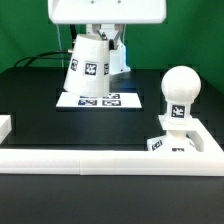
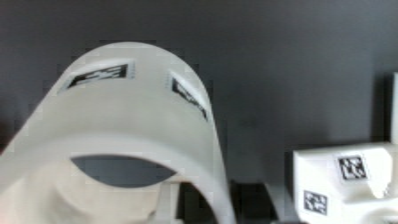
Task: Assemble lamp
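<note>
The white cone shade hangs tilted in my gripper, just above the marker board. The gripper is shut on the shade's wall, and the shade partly hides its fingers. In the wrist view the shade fills most of the picture, its narrow open end facing the camera, with the gripper pinching its rim. The ball-headed bulb stands upright on the flat square base at the exterior view's right, apart from the shade. A corner of the base shows in the wrist view.
A long white rail runs along the table's front and turns up at both ends, with the base against its right corner. Black cables lie at the back left of the dark table.
</note>
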Robot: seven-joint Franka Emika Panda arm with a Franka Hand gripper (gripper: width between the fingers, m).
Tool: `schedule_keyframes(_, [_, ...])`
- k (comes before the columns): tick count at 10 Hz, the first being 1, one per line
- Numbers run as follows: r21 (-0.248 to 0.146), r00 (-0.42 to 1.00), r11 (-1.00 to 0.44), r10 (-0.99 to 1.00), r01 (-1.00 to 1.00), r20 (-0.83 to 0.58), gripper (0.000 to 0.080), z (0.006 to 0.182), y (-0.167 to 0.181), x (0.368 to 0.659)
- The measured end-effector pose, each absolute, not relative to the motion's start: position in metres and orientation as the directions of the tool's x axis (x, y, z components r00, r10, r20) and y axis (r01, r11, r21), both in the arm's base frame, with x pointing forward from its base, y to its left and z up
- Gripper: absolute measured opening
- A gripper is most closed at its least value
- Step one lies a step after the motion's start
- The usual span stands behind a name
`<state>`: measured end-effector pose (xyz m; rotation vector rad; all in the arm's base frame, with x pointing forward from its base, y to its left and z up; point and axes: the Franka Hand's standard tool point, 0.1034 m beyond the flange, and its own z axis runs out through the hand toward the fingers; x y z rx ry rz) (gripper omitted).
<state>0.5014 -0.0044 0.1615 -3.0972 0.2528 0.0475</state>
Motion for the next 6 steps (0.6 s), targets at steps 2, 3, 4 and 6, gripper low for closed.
schedule_keyframes(2, [-0.029,0.986,-0.986,-0.162,-0.164,-0.037,0.0045,0.1612,-0.0026,0.5045])
schedule_keyframes(3, [-0.028,0.986,-0.986,-0.163,-0.164,-0.038,0.0045,0.1607,-0.0027,0.5043])
schedule_keyframes(4, [-0.028,0.986,-0.986,-0.162,-0.163,-0.038,0.0045,0.1606,-0.0024,0.5042])
schedule_keyframes(6, [-0.028,0.986,-0.986,-0.162,-0.163,-0.039,0.0045,0.1603,-0.0024,0.5041])
